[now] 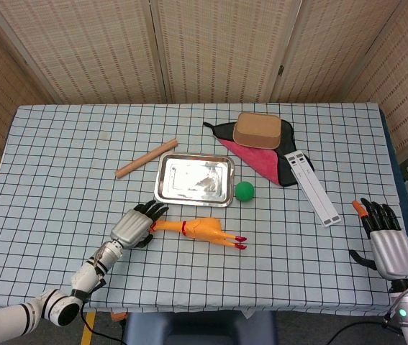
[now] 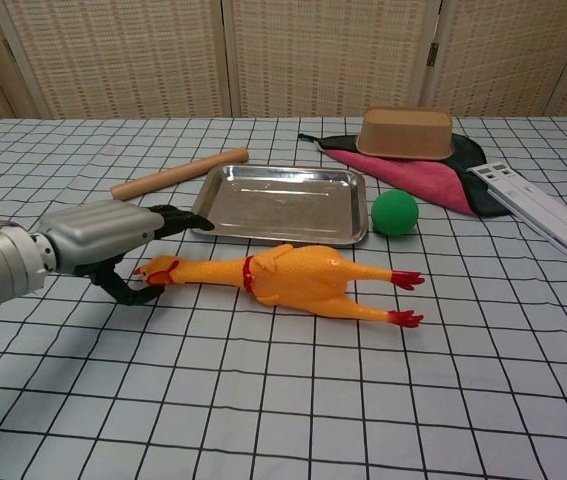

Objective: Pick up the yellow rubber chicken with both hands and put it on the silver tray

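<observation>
The yellow rubber chicken [image 1: 198, 231] [image 2: 285, 278] lies flat on the checked cloth just in front of the silver tray [image 1: 193, 179] [image 2: 278, 203], head to the left, red feet to the right. My left hand [image 1: 136, 225] [image 2: 113, 243] is at the chicken's head end, fingers spread over and around the head; no grip on it shows. My right hand [image 1: 383, 237] hovers far off at the table's right edge, fingers apart and empty; the chest view does not show it.
A wooden stick [image 1: 146, 158] lies left of the tray. A green ball [image 1: 244, 190] sits at the tray's right corner. Behind are a tan bowl [image 1: 257, 130] on a pink-and-black cloth [image 1: 261, 158] and a white ruler-like strip [image 1: 312, 187].
</observation>
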### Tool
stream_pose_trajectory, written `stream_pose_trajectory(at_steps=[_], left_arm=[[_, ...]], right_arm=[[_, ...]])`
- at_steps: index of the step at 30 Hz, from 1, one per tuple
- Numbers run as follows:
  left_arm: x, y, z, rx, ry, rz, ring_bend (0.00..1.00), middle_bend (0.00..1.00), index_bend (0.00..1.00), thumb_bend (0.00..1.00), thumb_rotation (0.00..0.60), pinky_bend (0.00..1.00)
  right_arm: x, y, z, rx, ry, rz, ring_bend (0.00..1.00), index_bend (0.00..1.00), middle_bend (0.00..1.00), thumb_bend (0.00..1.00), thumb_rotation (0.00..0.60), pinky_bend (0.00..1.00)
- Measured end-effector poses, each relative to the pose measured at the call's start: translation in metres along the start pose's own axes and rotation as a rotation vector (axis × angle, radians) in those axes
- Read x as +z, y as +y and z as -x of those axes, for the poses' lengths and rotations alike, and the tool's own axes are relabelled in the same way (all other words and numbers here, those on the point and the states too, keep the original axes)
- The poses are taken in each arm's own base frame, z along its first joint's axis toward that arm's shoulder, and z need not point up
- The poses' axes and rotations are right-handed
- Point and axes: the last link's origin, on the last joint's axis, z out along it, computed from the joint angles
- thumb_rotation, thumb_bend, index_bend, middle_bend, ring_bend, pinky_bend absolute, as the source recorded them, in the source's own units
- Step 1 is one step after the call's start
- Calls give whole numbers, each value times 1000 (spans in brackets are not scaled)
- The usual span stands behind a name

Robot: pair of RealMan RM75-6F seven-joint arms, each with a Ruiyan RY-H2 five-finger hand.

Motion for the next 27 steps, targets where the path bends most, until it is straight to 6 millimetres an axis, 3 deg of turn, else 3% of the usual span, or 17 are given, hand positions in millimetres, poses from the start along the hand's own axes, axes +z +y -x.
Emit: stream_pose_trajectory(at_steps=[5,14,19,22,27], left_arm=[[13,4,5,5,-6,11,41,85,69,414,600,204],[23,15,13,-17,7,46,100,175,424,421,600,215],[26,20,13,-28,53,55,180,289,668,583,600,284],[26,23,10,-36,106,57,249,382,734,648,600,348],[22,25,7,-74,193,61,372,528,752,693,600,475]], right_arm=[[1,3,-1,1,1,14,0,0,0,132,600,0],[3,4,0,0,-7,26,0,0,0,132,600,0],[3,5,0,1,-9,27,0,0,0,133,600,0],[3,4,0,1,-10,26,0,0,0,132,600,0],[1,4,-1,5,-7,22,0,0,0,132,600,0]])
